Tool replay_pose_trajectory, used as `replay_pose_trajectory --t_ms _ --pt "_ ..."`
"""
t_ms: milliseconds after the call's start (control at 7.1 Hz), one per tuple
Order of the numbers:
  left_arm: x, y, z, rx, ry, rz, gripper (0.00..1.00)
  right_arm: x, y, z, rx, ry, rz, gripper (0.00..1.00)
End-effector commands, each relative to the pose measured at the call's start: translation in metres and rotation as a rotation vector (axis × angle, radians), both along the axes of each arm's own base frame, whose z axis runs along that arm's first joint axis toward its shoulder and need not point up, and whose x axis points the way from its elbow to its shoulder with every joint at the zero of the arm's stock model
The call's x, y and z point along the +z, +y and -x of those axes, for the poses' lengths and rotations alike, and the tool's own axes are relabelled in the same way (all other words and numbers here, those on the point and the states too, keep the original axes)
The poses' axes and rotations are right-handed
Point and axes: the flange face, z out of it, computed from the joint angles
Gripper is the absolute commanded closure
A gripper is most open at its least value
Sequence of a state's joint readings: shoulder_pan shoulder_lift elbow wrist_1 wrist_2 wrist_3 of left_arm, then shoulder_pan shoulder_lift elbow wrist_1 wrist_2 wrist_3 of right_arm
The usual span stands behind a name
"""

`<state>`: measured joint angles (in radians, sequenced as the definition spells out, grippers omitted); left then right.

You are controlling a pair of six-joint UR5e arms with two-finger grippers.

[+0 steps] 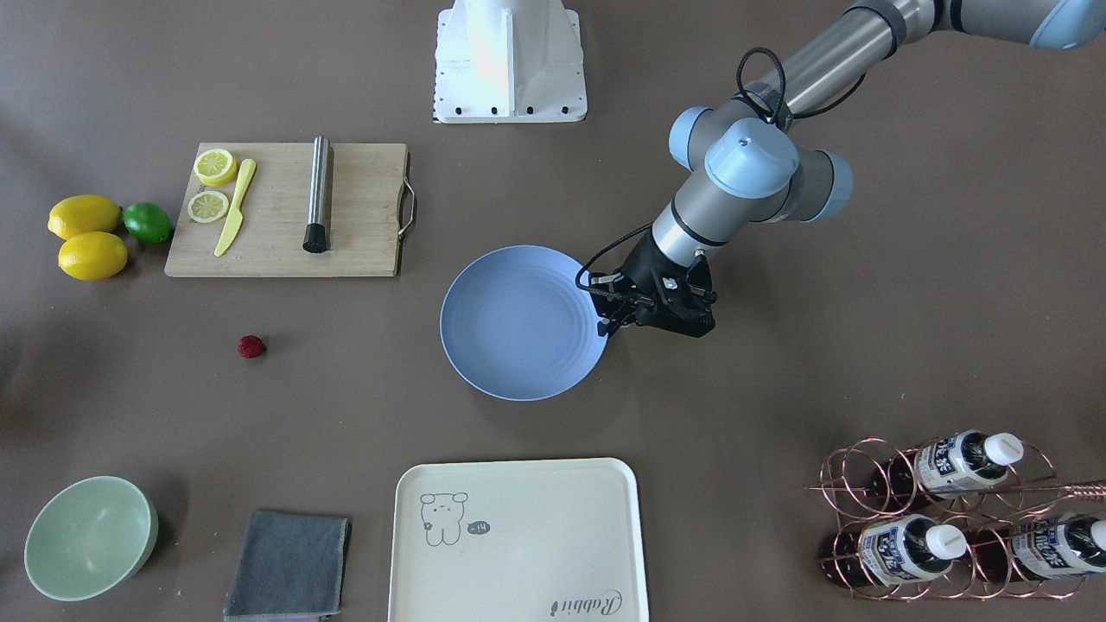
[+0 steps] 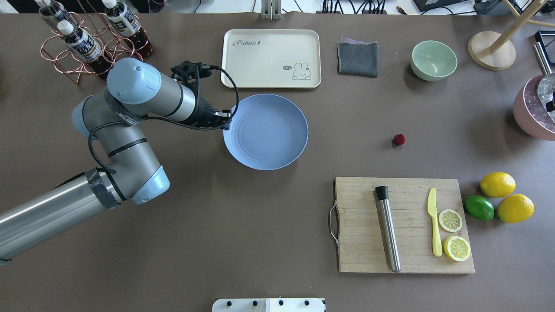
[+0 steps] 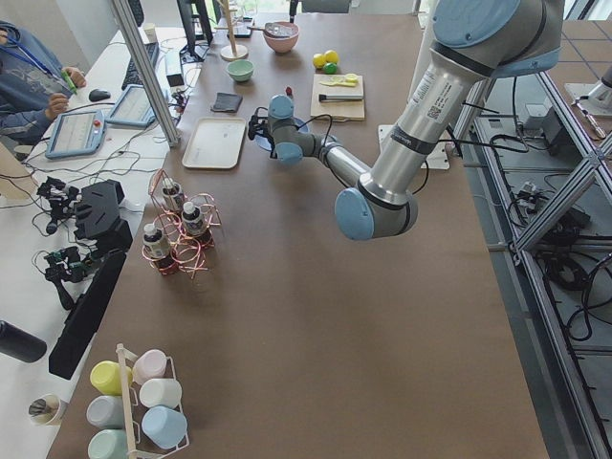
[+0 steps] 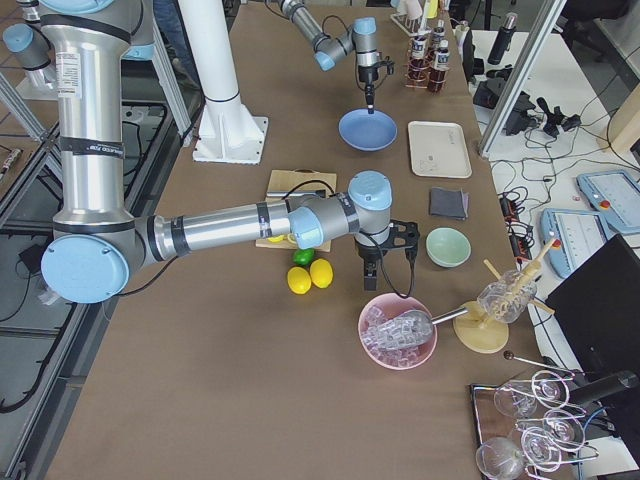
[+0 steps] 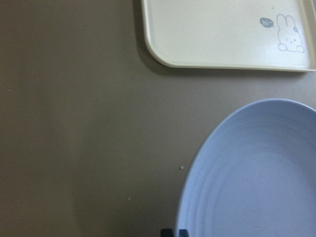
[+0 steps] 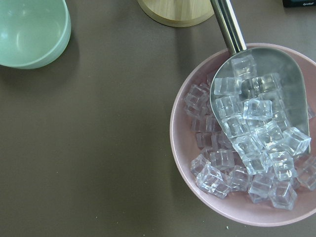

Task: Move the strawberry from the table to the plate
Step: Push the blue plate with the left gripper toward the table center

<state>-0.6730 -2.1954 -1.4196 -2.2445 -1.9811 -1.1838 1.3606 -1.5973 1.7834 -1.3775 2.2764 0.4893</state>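
table (image 2: 243,242): big and brown | plate (image 2: 265,131): blue, flat on the table, near the cream tray (image 2: 271,58) | left gripper (image 1: 607,326): over the plate's edge, fingers together | right gripper (image 4: 366,272): by the pink ice bowl (image 4: 398,335), can't tell if its fingers are apart | strawberry (image 2: 399,139): on the table, well apart from the plate, near the wooden board (image 2: 403,225)

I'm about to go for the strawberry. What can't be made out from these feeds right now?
- The strawberry up close: it is in neither wrist view and too small in the side views.
- Whether the right gripper's fingers are apart: no view shows them clearly enough.
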Motion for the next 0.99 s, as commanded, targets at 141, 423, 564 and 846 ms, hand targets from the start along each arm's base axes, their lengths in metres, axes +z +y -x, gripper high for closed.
replay_pose_trajectory --t_ms 141,423,564,846 --pt "0.001 0.010 -0.024 -0.005 -0.022 -0.011 1.00 -0.001 -0.003 0.001 -0.001 -0.002 -0.001 0.00" --pt "0.002 0.017 -0.030 0.009 -0.022 -0.016 0.99 0.002 -0.006 0.002 -0.002 -0.001 0.004 0.00" --pt "0.000 0.017 -0.030 0.009 -0.018 -0.019 0.39 0.003 -0.008 0.002 -0.002 0.001 0.005 0.00" --pt "-0.005 0.008 -0.017 -0.009 -0.009 -0.026 0.02 -0.009 -0.020 0.012 0.003 -0.008 0.003 0.00"
